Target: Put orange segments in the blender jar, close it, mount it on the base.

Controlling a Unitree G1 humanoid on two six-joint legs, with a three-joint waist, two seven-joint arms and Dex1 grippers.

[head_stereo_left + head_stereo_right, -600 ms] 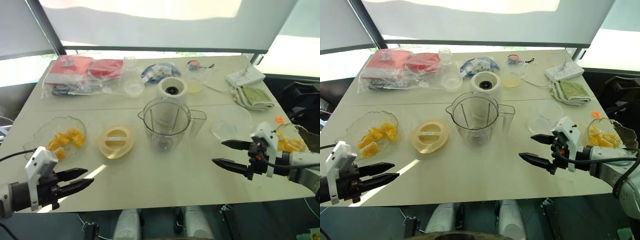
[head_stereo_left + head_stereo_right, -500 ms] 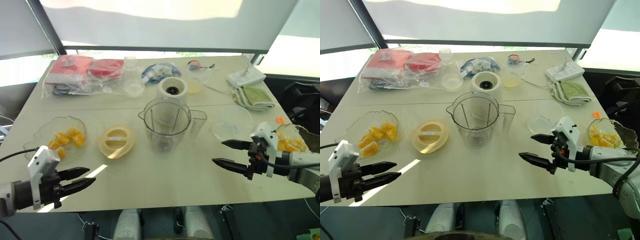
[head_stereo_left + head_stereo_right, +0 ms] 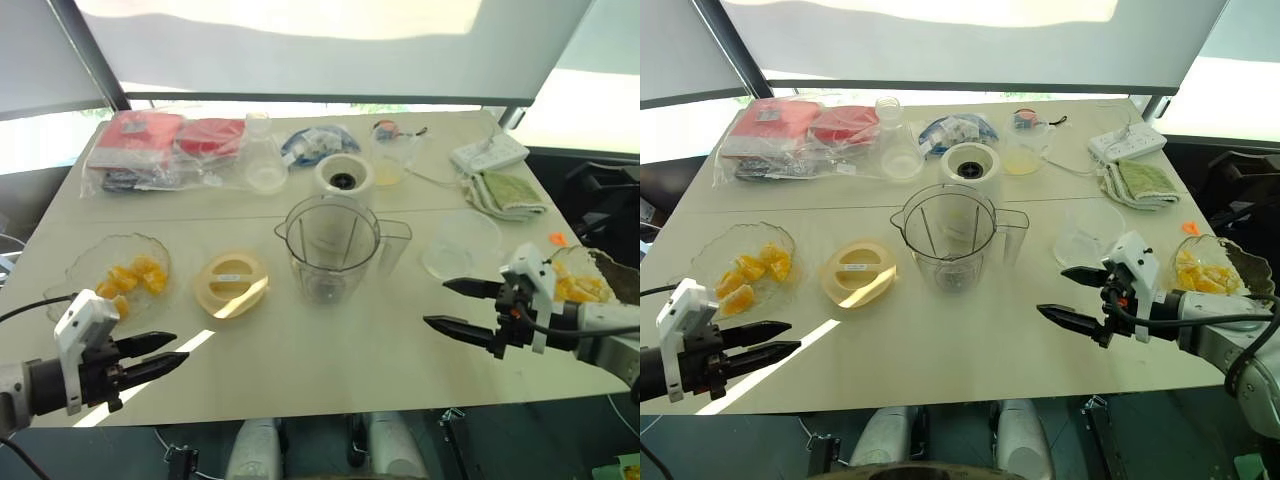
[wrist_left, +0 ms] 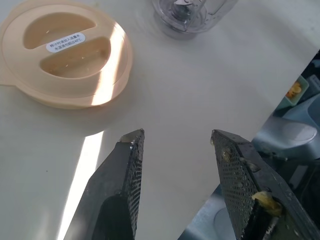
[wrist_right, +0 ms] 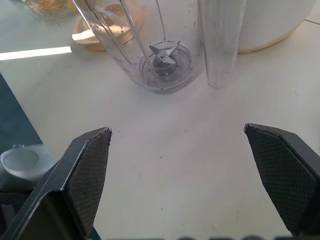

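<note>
Left end effector (image 3: 170, 350) and right end effector (image 3: 450, 306) both hover near the table (image 3: 330, 360) edge, fingers apart, empty. Blender jar (image 3: 330, 245) stands upright mid-table, long axis vertical, handle toward the right end effector. Right wrist view shows its blade hub. Base (image 3: 343, 176) just behind jar; orange segments (image 3: 130, 277) in dish, left of jar.
</note>
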